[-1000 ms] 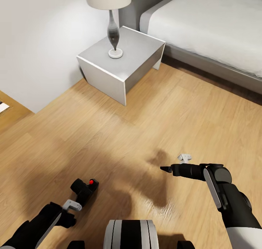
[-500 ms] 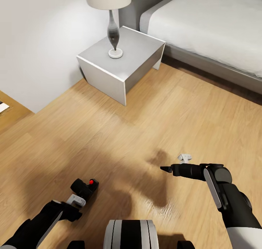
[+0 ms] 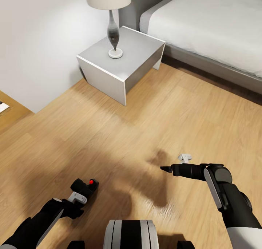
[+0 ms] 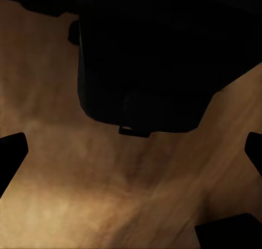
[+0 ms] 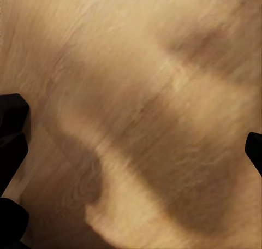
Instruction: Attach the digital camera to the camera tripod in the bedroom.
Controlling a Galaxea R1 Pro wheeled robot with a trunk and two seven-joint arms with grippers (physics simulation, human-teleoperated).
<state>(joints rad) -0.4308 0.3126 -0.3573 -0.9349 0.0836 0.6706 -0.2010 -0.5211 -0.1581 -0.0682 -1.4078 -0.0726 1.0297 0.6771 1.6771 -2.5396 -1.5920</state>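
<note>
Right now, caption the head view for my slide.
Left gripper reaching the digital camera on the bedroom floor.

The digital camera (image 3: 86, 188) — small, black, boxy, red button on top — lies on the bedroom's wood floor (image 3: 145, 125).

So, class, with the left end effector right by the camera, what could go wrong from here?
The open left end effector is right by the digital camera, loose on the smooth wood floor: a nudge could slide or tip it instead of gripping it. A shallow pinch on its small body might slip.
</note>
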